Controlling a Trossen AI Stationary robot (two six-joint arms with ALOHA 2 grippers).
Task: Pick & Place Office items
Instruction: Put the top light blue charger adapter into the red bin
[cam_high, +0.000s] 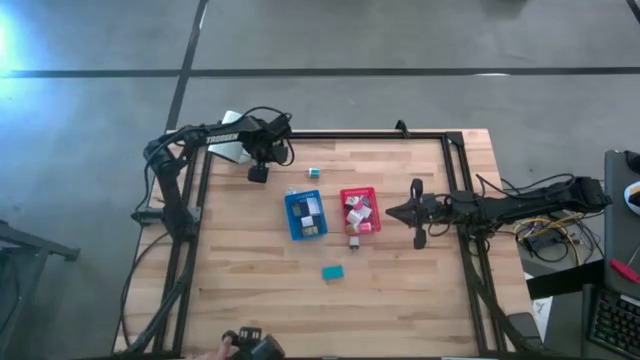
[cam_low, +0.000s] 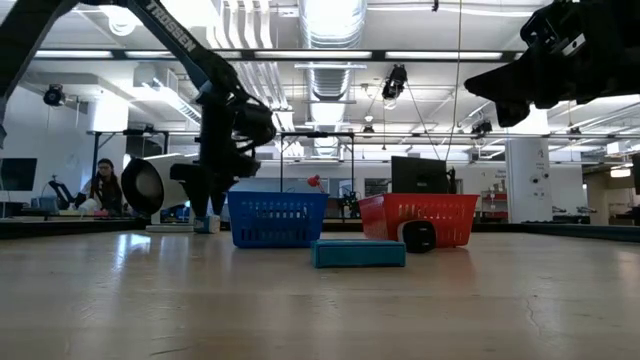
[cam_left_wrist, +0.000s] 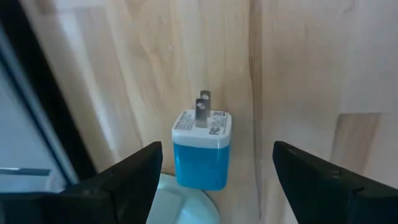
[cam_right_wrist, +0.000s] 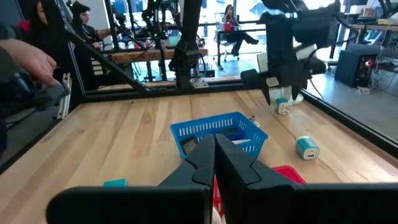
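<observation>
My table (cam_high: 400, 290) is pale wood planks inside a dark frame. My left arm reaches along the far edge, and my left claw (cam_high: 258, 172) hangs near the far left corner beside a white object (cam_high: 228, 150). Its fingers (cam_left_wrist: 127, 177) are spread wide, holding nothing, and straddle a blue and white plug block (cam_left_wrist: 201, 149) that stands on the wood with its 2 prongs up. My right arm comes in from the right side; my right claw (cam_high: 392, 212) hovers just right of the red tray, fingers (cam_right_wrist: 214, 163) pressed together and empty.

In the middle sit 2 trays side by side: the blue tray (cam_high: 292, 222) and the red tray (cam_high: 347, 193), each with small office items inside. Loose on the wood are a teal block (cam_high: 333, 272) nearer the front, a small teal and white piece (cam_high: 314, 173) behind the blue tray, and a dark piece (cam_high: 354, 241) just in front of the red tray.
</observation>
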